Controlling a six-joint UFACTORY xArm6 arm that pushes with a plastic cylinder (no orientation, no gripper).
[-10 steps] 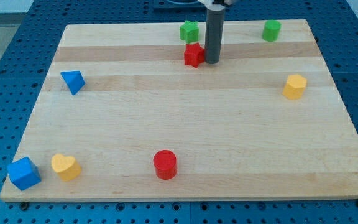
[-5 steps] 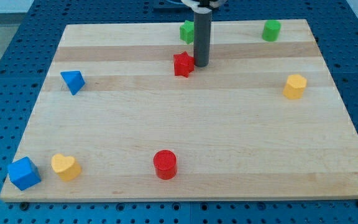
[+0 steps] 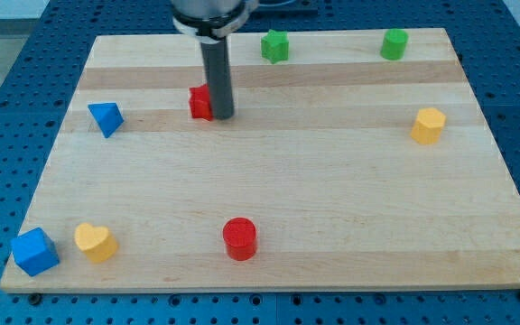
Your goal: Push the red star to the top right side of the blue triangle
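The red star [image 3: 200, 102] lies on the wooden board [image 3: 332, 181] in the upper left-centre, partly hidden by my rod. My tip [image 3: 222, 116] touches the star's right side. The blue triangle [image 3: 106, 118] lies to the star's left and slightly lower, about a hundred pixels away, near the board's left edge.
A green star-like block [image 3: 275, 45] and a green cylinder [image 3: 393, 43] sit along the top edge. A yellow hexagon block [image 3: 428, 125] is at the right. A red cylinder [image 3: 239, 238] is at bottom centre. A yellow heart [image 3: 95, 242] and a blue cube [image 3: 34, 251] are at bottom left.
My tip has moved left and slightly down across the board, pushing the red star from near the green star towards the blue triangle. The other blocks have not moved.
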